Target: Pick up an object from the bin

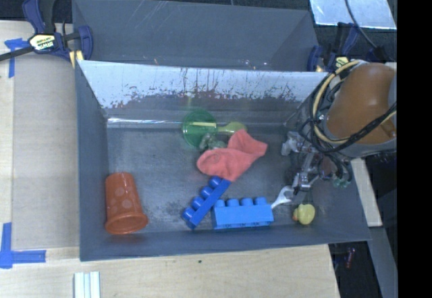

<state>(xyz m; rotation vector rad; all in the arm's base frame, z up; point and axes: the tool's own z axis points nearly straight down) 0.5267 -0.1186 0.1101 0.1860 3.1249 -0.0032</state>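
Note:
My gripper [300, 178] hangs low over the bin's right side, under the arm's brown cover. Just below it, near the front right corner, lies a small yellow lump [304, 213]. A wide blue toy brick [243, 212] rests flat to the left of that lump, its right end close under the gripper. A longer, narrow blue brick [204, 201] leans diagonally against the wide one's left end. A crumpled pink cloth [231, 155] lies to the gripper's left, in the middle of the bin.
A green round transparent piece [199, 128] with a pale green bit sits behind the cloth near the back wall. An orange cup [124, 203] lies on its side at the front left. The bin's right wall is close to the arm.

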